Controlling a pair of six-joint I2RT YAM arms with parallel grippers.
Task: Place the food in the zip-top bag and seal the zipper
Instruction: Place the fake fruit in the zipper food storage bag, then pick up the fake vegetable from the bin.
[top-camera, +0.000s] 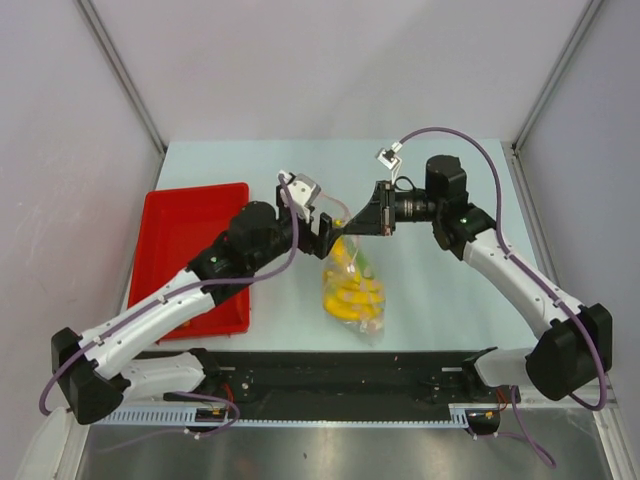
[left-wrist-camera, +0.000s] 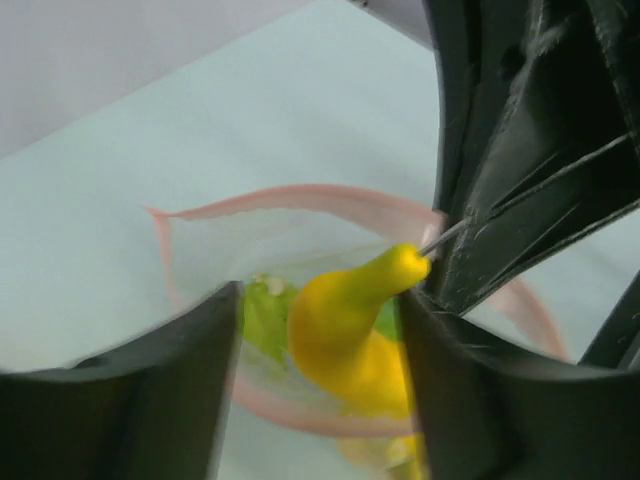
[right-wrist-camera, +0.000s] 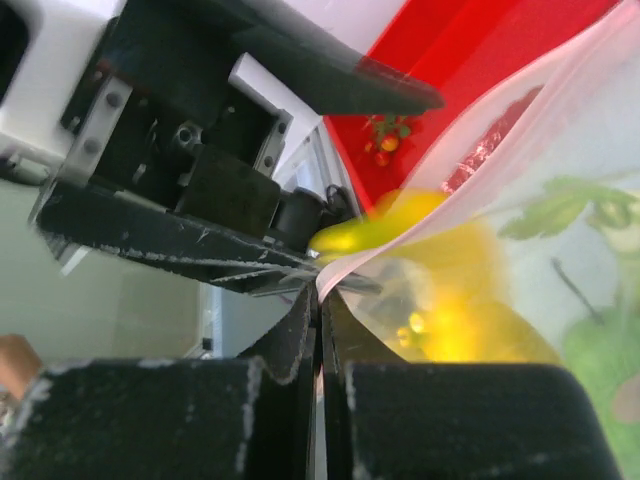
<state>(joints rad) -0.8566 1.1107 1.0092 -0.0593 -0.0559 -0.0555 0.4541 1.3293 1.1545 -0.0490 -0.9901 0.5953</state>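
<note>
The clear zip-top bag (top-camera: 352, 295) hangs upright at the table's middle, with yellow bananas and a green vegetable (left-wrist-camera: 262, 315) inside. My right gripper (top-camera: 375, 225) is shut on the bag's mouth edge, pinching the pinkish-red zipper (right-wrist-camera: 450, 160) and holding the mouth open (right-wrist-camera: 320, 300). My left gripper (top-camera: 335, 232) is over the mouth with its jaws apart (left-wrist-camera: 320, 330). A yellow banana (left-wrist-camera: 350, 320) stands between its fingers inside the zipper ring (left-wrist-camera: 300, 192). It touches the right finger and is clear of the left one. Small red strawberries (right-wrist-camera: 383, 140) lie in the red tray.
The red tray (top-camera: 190, 230) lies at the left of the table, under my left arm. It shows behind the bag in the right wrist view (right-wrist-camera: 480, 50). A black rail (top-camera: 330, 375) runs along the near edge between the arm bases.
</note>
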